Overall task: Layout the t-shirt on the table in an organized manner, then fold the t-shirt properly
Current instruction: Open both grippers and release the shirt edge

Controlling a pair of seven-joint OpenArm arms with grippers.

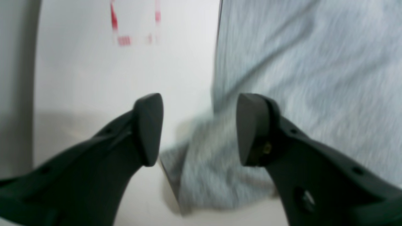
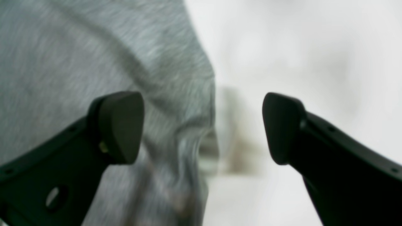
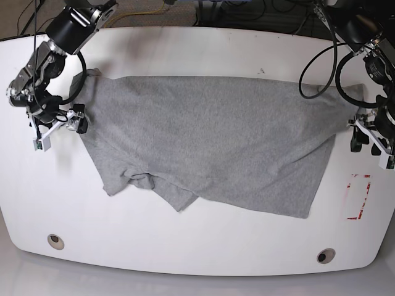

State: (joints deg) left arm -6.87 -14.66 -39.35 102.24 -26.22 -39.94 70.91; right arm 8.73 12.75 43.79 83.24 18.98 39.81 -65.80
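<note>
Two grommet holes (image 3: 55,241) mark the surface (image 3: 203,253) at 6 o'clock; red tape (image 3: 357,197) lies at 4 o'clock. Shirt (image 3: 210,139) spread across centre, one part bunched at 7 o'clock. Left end effector (image 3: 365,142), 3 o'clock, and right end effector (image 3: 60,126), 9 o'clock: both released at the shirt's edges, grasping nothing.

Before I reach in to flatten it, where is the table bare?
Bare: the near strip of the table between the grommet holes, and the far edge. The t-shirt crowds the middle, with both tools at its ends.
</note>
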